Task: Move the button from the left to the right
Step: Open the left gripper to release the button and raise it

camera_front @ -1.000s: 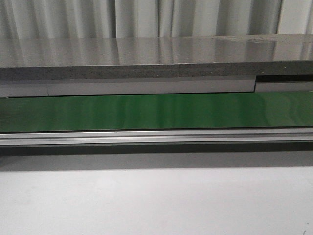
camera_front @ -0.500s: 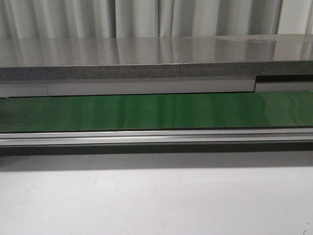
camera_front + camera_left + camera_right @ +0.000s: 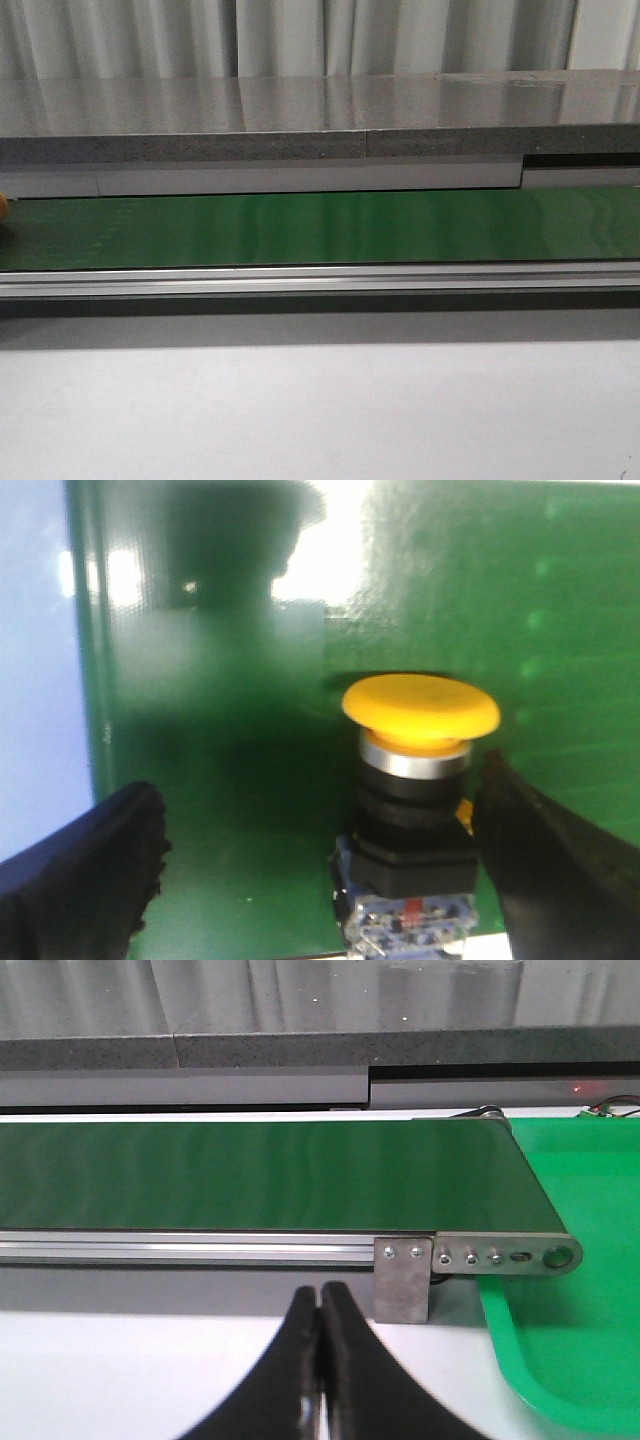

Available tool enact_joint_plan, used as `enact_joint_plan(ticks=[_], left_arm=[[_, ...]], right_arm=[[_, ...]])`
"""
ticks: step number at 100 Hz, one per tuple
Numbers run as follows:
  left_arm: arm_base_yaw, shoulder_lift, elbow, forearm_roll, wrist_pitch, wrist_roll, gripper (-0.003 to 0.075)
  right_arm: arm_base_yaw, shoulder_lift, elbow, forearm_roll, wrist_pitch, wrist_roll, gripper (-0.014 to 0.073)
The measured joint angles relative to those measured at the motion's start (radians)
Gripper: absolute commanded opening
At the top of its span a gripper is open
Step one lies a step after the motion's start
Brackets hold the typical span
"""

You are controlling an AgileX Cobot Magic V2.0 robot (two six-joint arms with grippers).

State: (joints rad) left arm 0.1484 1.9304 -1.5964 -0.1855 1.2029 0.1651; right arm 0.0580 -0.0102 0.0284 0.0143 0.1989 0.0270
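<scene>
The button (image 3: 418, 810) lay on its side on the green conveyor belt (image 3: 560, 630), its broad yellow-orange cap at one end, a bright metal ring next to the cap, and a black boxy body beyond it with small bluish and yellow details at the base. In the left wrist view the left gripper (image 3: 325, 865) had its fingers spread wide apart, one dark finger (image 3: 85, 875) well to one side of the button and the other finger (image 3: 545, 865) just beside the body on the opposite side; that nearer finger seemed to be close to the black housing, though the blur made it hard to say whether it touched. The button sat between the two fingers, nearer the second one, and nothing was clamped on it. In the front view only a small orange sliver (image 3: 3, 205) showed at the far left edge of the belt (image 3: 320, 228), probably the button's cap, too small to make out further. The belt ran across the picture behind an aluminium rail (image 3: 320, 280), with a grey stone-like ledge (image 3: 320, 145) behind it and a pale tabletop (image 3: 320, 410) in front. In the right wrist view the right gripper (image 3: 320, 1335) hung over the pale tabletop with its two dark fingers pressed together and holding nothing, in front of the belt's end roller bracket (image 3: 480, 1257), beside which lay a bright green tray (image 3: 580, 1290).
</scene>
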Motion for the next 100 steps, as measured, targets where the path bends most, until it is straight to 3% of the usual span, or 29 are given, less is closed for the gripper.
enact_joint_plan(ticks=[64,83,100], left_arm=[[-0.031,-0.440,0.023,-0.233,-0.090,0.155,0.0607],[-0.124,-0.657,0.202,-0.241,-0.233,0.185,0.0607],[-0.204,-0.877,0.463,-0.224,-0.419,0.192,0.0607]], right_arm=[[0.000,0.000,0.000,0.000,0.000,0.000,-0.0068],[0.000,0.000,0.000,0.000,0.000,0.000,-0.0068],[0.000,0.000,0.000,0.000,0.000,0.000,-0.0068]])
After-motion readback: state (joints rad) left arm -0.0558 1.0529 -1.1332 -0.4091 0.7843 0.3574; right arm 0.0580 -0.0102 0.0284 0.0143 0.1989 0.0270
